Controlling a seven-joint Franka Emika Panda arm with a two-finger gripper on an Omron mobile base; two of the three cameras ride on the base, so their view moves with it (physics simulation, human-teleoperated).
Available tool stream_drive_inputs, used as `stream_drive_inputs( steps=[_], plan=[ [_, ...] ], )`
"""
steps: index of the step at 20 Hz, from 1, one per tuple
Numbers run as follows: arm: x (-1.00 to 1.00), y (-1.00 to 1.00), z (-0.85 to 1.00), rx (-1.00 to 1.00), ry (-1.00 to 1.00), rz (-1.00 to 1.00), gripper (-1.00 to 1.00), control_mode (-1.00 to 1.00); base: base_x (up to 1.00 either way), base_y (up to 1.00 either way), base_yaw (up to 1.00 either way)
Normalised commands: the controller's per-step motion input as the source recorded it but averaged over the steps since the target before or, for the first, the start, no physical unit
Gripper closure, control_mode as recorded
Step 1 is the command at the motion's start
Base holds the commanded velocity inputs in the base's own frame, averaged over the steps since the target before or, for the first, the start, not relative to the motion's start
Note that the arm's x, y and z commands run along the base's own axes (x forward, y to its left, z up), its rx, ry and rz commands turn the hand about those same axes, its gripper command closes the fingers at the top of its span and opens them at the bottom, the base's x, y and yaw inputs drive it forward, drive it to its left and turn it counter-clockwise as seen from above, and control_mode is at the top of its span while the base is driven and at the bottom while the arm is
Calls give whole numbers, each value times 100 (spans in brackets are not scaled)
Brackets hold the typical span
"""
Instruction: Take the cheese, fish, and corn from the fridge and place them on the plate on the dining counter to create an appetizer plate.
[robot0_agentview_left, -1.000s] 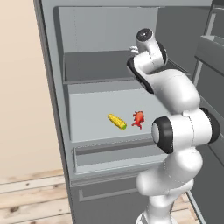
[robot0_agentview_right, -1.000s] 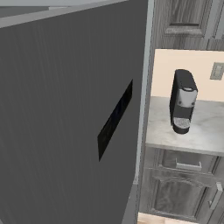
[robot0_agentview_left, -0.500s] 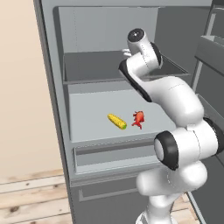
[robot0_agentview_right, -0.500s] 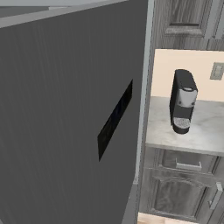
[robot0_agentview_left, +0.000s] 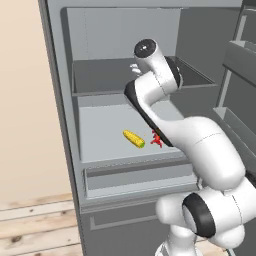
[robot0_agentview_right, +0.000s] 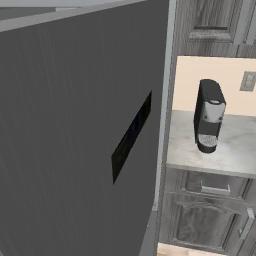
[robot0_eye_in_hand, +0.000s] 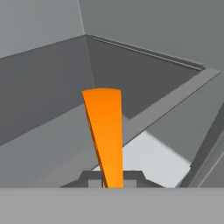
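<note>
Arm swung leftward since earlier. Gripper (robot0_eye_in_hand: 113, 180): clamped on cheese (robot0_eye_in_hand: 105, 131). Corn (robot0_agentview_left: 134, 138), fish (robot0_agentview_left: 157, 139): shelf below it. Withdraw level, clearing fridge (robot0_agentview_left: 60, 125) walls.

corn (robot0_agentview_left: 134, 139) on fridge (robot0_agentview_left: 100, 125) middle shelf, fish (robot0_agentview_left: 157, 140) just right of it
</note>
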Motion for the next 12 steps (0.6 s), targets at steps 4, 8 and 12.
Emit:
stream_drive_inputs(
  steps=[4,8,12],
  plan=[
    [-100,41,0,0,-12,0,100,-100,0,0,0],
    [-85,11,0,0,-3,0,100,-100,0,0,0],
    [-72,0,0,0,-1,0,100,-100,0,0,0]
  ],
)
